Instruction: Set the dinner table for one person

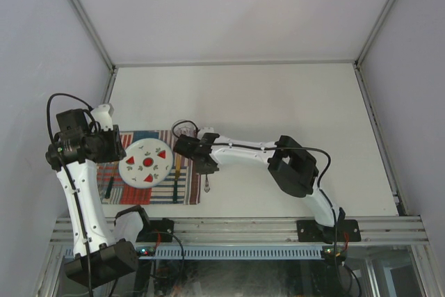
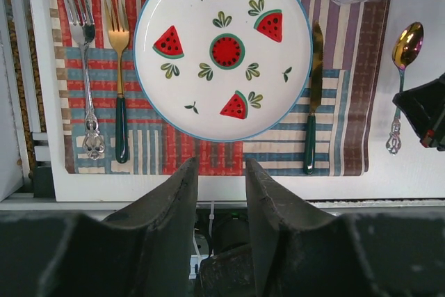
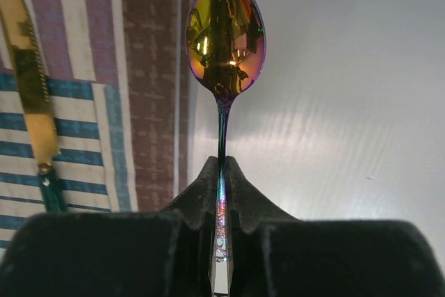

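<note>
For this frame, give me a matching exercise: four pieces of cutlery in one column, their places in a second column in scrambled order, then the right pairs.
Column one:
1. silver fork
2. gold fork
3. knife
4. spoon

Column two:
A. on the placemat, right of the plate
B. held in the shut right gripper, beyond the placemat's right edge
C. outermost on the placemat's left side
D. between the other fork and the plate

Pairs: 1-C, 2-D, 3-A, 4-B.

place: robotics lab cell | signs: aluminium rails (image 1: 236, 229) edging dinner table (image 1: 278, 102), plain white enclosure walls (image 1: 229, 5)
</note>
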`<state>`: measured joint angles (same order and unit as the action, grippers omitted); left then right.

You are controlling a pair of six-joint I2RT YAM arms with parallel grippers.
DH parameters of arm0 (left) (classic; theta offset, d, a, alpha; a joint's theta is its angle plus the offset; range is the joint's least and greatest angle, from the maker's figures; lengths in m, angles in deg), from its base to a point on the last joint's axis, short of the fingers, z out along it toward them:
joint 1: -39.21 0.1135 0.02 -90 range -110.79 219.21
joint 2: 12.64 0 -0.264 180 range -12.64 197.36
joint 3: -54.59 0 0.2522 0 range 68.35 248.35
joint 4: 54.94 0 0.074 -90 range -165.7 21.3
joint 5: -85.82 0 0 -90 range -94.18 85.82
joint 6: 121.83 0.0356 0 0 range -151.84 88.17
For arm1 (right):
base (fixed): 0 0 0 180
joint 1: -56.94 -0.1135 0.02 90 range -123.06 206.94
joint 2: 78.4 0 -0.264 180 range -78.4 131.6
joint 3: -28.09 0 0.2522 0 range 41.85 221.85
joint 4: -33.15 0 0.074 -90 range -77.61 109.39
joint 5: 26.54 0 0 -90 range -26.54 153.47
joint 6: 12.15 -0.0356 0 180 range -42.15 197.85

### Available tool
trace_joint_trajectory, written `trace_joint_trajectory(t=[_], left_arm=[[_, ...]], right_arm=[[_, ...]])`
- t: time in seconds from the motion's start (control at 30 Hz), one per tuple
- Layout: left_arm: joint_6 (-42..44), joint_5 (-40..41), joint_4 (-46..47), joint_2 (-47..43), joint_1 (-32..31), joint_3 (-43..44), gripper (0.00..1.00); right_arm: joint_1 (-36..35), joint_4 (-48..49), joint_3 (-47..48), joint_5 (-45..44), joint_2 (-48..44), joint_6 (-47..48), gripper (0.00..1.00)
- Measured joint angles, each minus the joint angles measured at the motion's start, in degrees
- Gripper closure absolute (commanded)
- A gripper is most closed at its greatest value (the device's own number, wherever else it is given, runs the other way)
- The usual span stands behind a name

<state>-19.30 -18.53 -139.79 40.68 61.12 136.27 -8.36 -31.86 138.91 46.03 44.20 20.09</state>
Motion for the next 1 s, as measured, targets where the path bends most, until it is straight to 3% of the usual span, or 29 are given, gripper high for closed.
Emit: trace_joint_trajectory(t=[0.47,1.0], left_arm=[[1.42,-0.48,-0.2,-0.17,0.0,0.0,0.62],[1.68,-1.05,-0.17,0.39,0.0,0.0,0.62]], right_arm=[[-1.31,0.61,14.6,0.52,6.91,-3.58,1.0],[-3.98,2.43,10.12,3.04,8.13,-5.99,1.0]])
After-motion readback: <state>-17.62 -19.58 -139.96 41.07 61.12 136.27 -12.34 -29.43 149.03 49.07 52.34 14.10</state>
